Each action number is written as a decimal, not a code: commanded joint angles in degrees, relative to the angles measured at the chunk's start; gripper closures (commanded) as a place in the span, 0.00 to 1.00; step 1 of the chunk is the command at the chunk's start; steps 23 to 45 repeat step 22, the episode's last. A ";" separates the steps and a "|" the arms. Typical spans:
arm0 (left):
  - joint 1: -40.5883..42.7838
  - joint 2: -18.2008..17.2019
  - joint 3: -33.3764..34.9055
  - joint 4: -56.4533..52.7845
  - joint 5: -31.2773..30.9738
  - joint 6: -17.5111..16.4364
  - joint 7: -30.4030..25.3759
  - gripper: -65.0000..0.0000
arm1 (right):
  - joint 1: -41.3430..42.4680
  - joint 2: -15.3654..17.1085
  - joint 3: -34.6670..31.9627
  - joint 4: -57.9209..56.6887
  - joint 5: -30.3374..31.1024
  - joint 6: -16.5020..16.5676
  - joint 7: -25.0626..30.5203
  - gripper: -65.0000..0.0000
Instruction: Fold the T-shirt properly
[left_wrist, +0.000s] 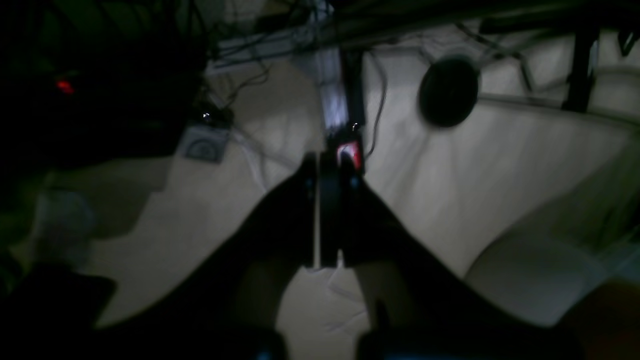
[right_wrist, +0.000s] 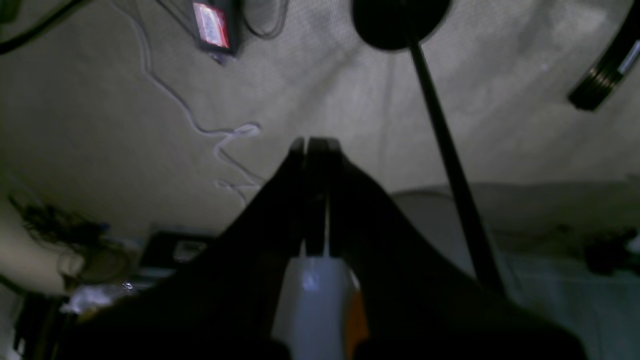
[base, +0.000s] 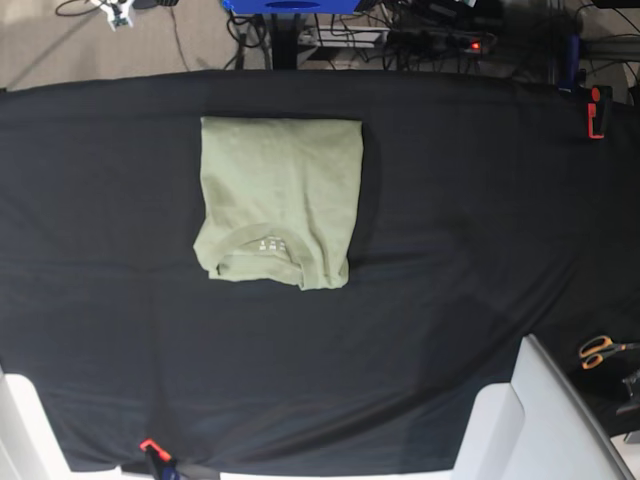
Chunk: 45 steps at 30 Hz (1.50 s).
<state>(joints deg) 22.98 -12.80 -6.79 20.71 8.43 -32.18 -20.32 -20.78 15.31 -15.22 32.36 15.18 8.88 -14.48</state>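
Sage-green T-shirt (base: 278, 200) folded in base view only, wrist views floor

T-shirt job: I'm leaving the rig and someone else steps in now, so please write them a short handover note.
Left gripper: shut, holding nothing, raised away from the table and looking at the floor.
Right gripper: shut, also holding nothing and away from the table.
T-shirt: folded into a compact rectangle on the black tablecloth, left of centre in the base view, collar on top at the near edge.
Done: the fold looks complete, neither arm touching the cloth.
Left: probably nothing; perhaps check the slightly uneven near edge.
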 joint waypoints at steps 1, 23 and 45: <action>-2.10 -0.26 1.91 -5.11 0.76 -0.39 -0.21 1.00 | 1.48 -1.20 -1.61 -5.94 -0.72 -0.40 2.04 1.00; -14.59 0.62 22.04 -15.04 0.59 16.67 -0.12 1.00 | 6.93 -7.09 0.41 -28.97 -0.37 -0.67 35.71 1.00; -14.59 0.62 22.04 -15.04 0.59 16.67 -0.12 1.00 | 6.93 -7.09 0.41 -28.97 -0.37 -0.67 35.71 1.00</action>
